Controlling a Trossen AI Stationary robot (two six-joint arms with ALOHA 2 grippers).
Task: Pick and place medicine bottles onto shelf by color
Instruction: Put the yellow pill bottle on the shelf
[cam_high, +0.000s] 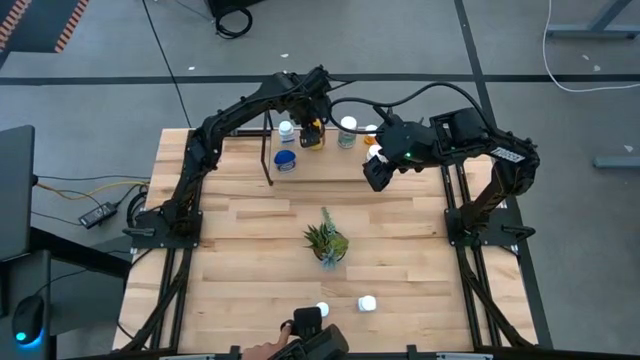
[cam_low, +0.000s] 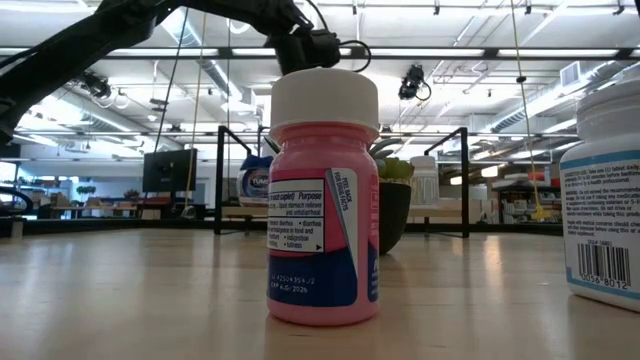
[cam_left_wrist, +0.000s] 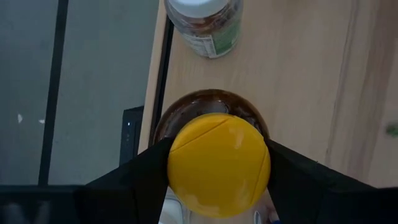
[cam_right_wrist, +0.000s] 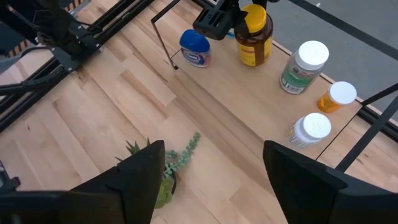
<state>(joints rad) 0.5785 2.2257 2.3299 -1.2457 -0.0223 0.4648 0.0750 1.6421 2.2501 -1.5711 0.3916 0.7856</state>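
Six bottles stand on the shelf at the table's far edge: a white-capped one, a blue one, a dark one with a yellow lid, a green-labelled white-capped one, an orange one and a low white jar. The left gripper is closed on the yellow lid (a finger presses each side) with that bottle upright on the shelf. The right gripper hangs open and empty above the table, near the shelf's right end. One small green plant sits mid-table. Two more bottles, a pink one and a white one, stand near the front edge.
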